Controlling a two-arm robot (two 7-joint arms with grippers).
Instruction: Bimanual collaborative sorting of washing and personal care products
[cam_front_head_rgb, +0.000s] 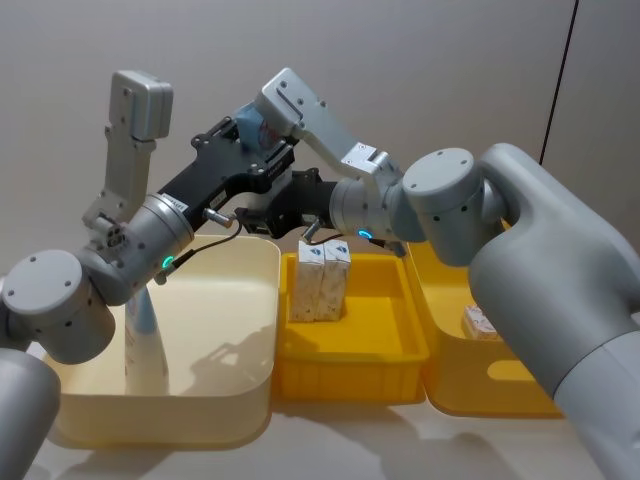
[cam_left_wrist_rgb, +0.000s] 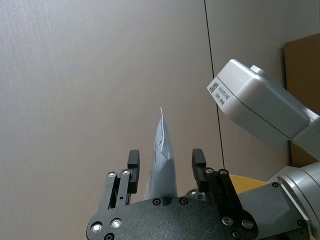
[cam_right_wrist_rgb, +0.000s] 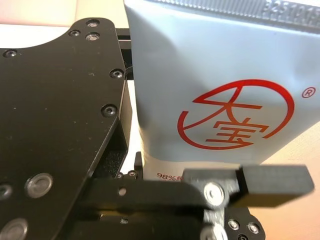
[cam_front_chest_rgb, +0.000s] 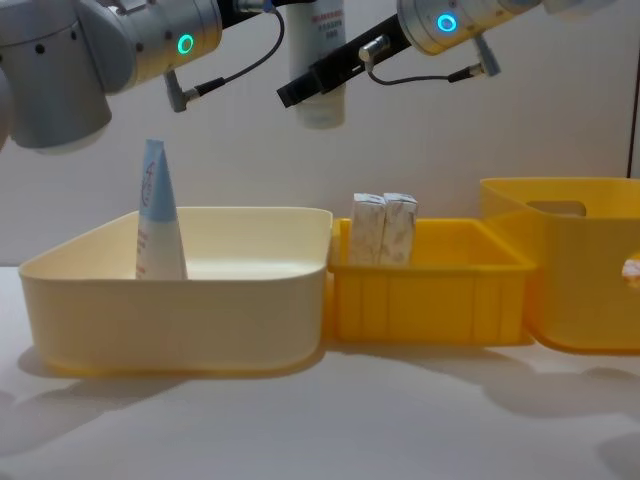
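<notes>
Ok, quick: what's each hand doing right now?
Left hand: open, its fingers on either side of the pale blue tube with gaps showing.
Right hand: closed on that tube, holding it in the air.

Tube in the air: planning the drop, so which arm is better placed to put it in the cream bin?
Left, probably: the cream bin, holding another tube, lies on its side, and the open left end effector straddles the tube. The right end effector, gripping it, reaches across.
</notes>
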